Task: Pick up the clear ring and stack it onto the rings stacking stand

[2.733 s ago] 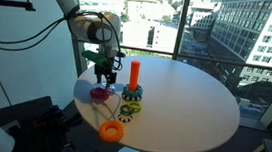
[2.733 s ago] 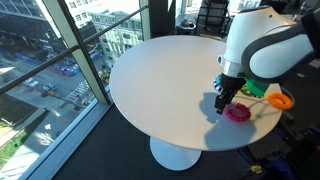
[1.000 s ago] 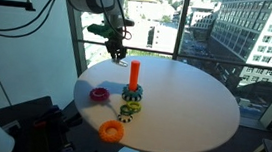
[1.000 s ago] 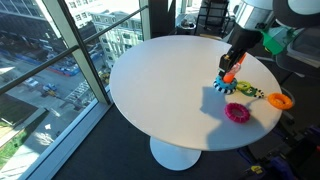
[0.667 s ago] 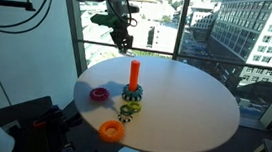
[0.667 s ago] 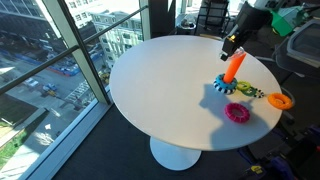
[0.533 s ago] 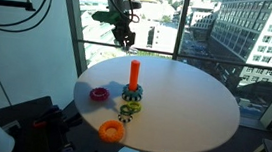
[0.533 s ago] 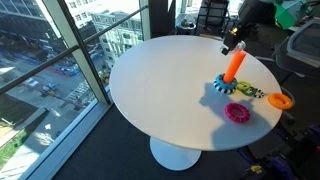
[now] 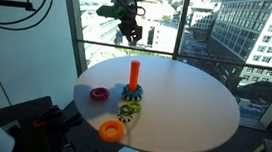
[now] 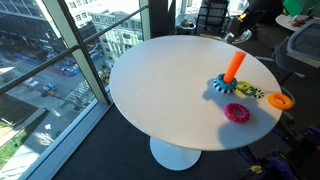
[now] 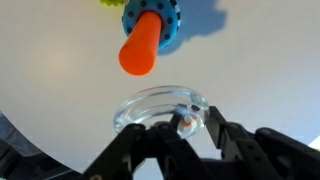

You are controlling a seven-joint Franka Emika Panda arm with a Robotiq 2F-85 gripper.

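One item in transit: the clear ring. The gripper is clamping its near rim, jaws closed on the plastic.

- Change: moments ago the gripper was working low at the tabletop, just beside the magenta ring. It is now hanging high over the rings stacking stand in an exterior view, having risen and drifted across.
- Meaning: the pick-up is looking complete and the task is passing into its placing half. Lining up and lowering are still waiting to be done.
- Location: the clear ring is hanging in the air, well above the stand. In the wrist view the orange peg tip is showing just beyond the ring's far rim, not through the hole.
- Orientation: the ring is lying about flat, with its opening facing down at the tabletop. Its hole axis is running roughly upright, close to parallel with the peg. Being round, it is offering no long axis in its own plane.
- Stand: its long axis is standing upright, tip pointing up.
- Also present: the magenta ring and the orange ring are both resting on the tabletop.
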